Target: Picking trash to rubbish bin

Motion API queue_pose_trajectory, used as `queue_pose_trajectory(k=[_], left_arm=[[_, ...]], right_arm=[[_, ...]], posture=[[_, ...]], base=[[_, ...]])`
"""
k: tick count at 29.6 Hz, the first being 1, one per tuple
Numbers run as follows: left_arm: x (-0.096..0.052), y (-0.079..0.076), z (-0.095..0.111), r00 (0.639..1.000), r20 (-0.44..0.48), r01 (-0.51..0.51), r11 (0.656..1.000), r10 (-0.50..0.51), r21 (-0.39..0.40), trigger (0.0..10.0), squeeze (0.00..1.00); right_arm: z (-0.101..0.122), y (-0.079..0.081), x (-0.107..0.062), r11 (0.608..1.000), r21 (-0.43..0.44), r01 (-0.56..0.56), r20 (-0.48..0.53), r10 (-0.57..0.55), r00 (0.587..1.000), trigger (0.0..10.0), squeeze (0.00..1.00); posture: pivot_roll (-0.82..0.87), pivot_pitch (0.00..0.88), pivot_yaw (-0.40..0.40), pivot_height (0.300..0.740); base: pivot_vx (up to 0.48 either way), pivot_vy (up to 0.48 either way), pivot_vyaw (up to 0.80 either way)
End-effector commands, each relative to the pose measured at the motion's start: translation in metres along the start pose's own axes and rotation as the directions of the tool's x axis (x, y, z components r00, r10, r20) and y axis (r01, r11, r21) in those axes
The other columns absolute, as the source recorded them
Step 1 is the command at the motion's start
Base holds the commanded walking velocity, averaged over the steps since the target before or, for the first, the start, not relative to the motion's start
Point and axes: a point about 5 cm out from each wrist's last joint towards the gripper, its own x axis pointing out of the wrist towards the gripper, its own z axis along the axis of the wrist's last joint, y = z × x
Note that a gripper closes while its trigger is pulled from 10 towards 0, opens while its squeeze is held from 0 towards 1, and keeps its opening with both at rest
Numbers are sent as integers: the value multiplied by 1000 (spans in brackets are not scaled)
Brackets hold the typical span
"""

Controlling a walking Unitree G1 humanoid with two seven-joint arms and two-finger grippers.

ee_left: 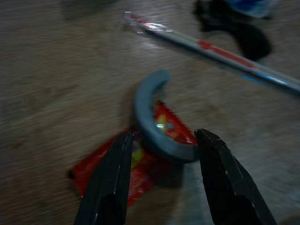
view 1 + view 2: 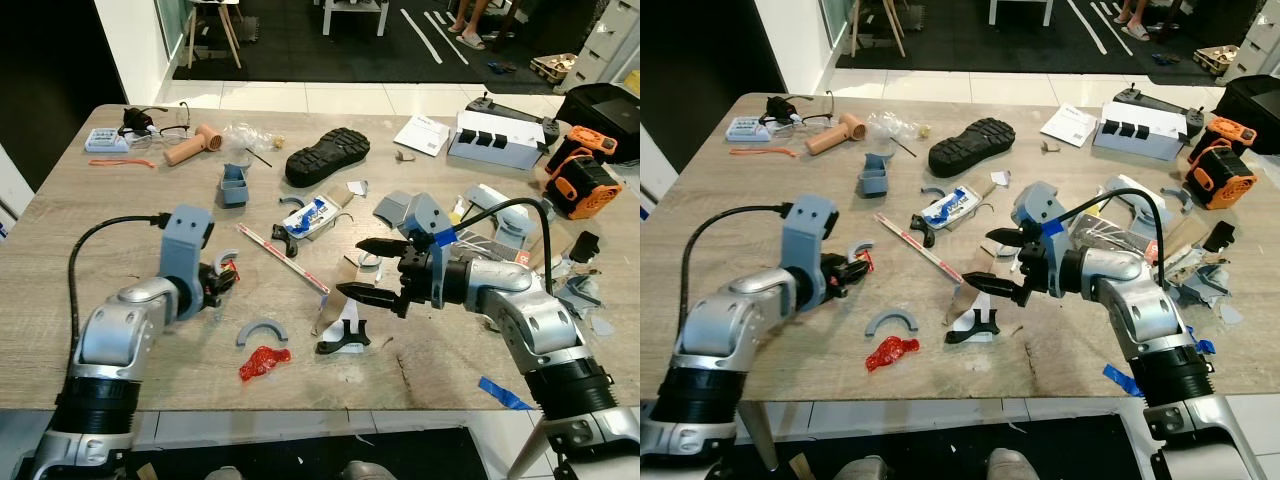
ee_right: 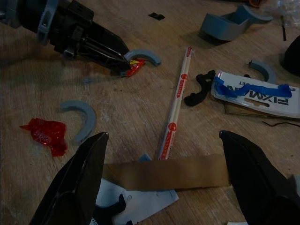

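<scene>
Wrapper point(image 1: 140, 166), red, lies left of centre on the tabletop point(image 2: 80, 200) between the open, empty left tool point(image 1: 159, 154), whose closing may pinch the grey arc point(image 1: 150, 122) instead.

Both arms are bent in over the tabletop point(image 2: 60, 250), silver forearms angled toward the middle. The left claw point(image 2: 225, 273) sits low, right down at the surface, black fingers point(image 1: 112, 178) spread a little with a narrow gap between them, tips pointing toward the centre. A black cable loops off the back of that wrist. The right claw point(image 2: 368, 268) is held a bit above the surface, pointing toward the robot's left, fingers point(image 3: 79, 178) splayed wide apart, one above the other. Blue tape is wrapped on the right wrist housing, and a black cable arcs over that forearm.
</scene>
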Motion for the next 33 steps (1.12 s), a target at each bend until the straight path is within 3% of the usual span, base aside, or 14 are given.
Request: queue_pose_trajectory(k=[1,12,17,32,33], left_arm=[[3,-6,-2,1000,-15,-4,1000,4,-6,10000,0],[8,-6,-7,994,-43,-98,992,102,78,10000,0],[10,-2,-9,985,-50,-153,976,163,157,10000,0],[14,-1,-13,984,-51,-155,968,168,196,10000,0],[14,-2,-15,986,-56,-144,968,158,205,5843,0]], right_arm=[[1,-3,-3,1000,-5,21,4,-21,1000,10000,0],[-1,-2,-4,1000,-6,12,-8,-12,1000,10000,0],[-10,7,-11,997,9,-74,-78,74,994,10000,0],[-13,11,-13,994,17,-108,-100,110,989,10000,0],[-14,11,-13,994,17,-109,-101,111,989,10000,0]], posture=[[-49,0,-11,740],[-49,0,-12,740],[-51,0,-9,740],[-51,0,-7,740],[-51,0,-7,740]], base=[[0,0,0],[0,0,0],[0,0,0],[0,0,0],[0,0,0]])
